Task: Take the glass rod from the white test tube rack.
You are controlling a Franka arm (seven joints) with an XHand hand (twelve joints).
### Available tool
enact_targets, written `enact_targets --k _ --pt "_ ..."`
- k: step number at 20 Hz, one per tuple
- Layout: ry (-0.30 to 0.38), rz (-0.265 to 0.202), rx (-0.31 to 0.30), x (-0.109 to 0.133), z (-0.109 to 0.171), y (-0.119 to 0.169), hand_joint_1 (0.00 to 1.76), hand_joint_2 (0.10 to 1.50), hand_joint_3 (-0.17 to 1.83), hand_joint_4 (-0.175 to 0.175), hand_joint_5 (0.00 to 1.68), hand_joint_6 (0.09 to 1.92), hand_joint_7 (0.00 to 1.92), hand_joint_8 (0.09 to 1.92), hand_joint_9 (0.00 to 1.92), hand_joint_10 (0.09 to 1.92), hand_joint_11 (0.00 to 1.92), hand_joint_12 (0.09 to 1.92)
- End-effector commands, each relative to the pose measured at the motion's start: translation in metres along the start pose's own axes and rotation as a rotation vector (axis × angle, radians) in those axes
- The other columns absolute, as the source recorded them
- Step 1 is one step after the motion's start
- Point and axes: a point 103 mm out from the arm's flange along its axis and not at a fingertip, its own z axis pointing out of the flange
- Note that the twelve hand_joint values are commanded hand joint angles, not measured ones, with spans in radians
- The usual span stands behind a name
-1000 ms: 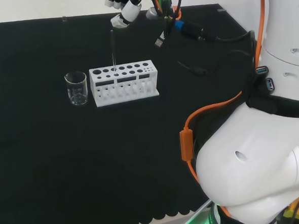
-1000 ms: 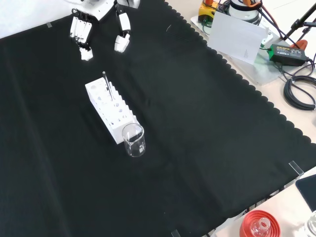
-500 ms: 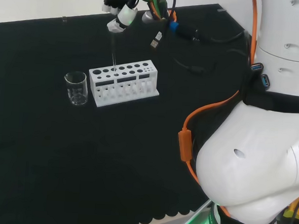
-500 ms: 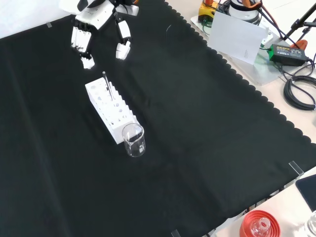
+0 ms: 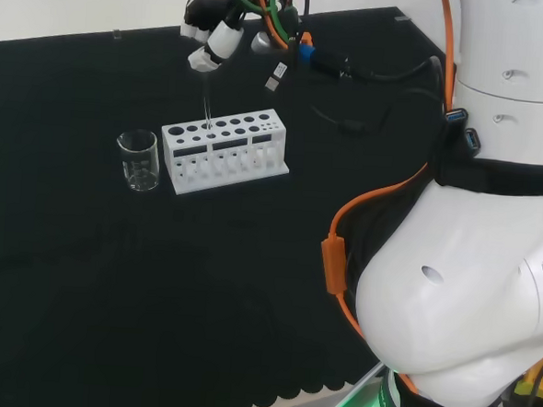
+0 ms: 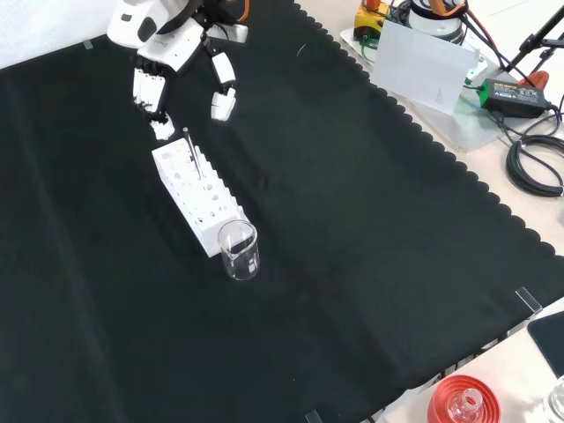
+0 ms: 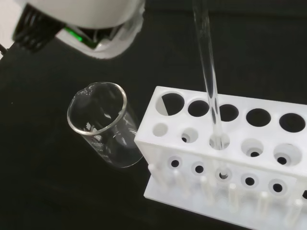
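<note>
The white test tube rack [image 5: 224,150] stands on the black cloth, seen too in the front view [image 6: 201,196] and close up in the wrist view [image 7: 230,158]. A clear glass rod [image 5: 207,98] stands upright in one of its holes [image 6: 190,148] [image 7: 209,76]. The hand [image 5: 213,29] hovers just above the rod's top. Its fingers [image 6: 150,92] and thumb [image 6: 222,92] hang down, spread to either side of the rod without touching it. The hand is open and holds nothing.
An empty glass beaker [image 5: 138,160] stands against the rack's end [image 6: 238,251] [image 7: 103,127]. At the front view's right, past the cloth's scalloped edge, lie cables [image 6: 538,167] and a white card [image 6: 423,66]. A red ribbed stand [image 6: 463,401] sits at the lower right.
The hand has come down and moved toward the rod's top, fingers still spread. Rod, rack and beaker have not moved.
</note>
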Motion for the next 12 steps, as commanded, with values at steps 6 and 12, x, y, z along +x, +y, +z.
enact_targets --k 6,12 --pt "0.015 -0.001 0.035 -0.005 0.013 0.005 0.88 0.50 0.73 -0.175 0.49 0.71 0.71 0.83 0.77 0.80 0.73 1.23" --pt "0.025 0.002 0.055 -0.008 0.024 0.012 0.86 0.50 0.72 -0.175 0.49 0.73 0.72 0.83 0.78 0.80 0.74 1.23"
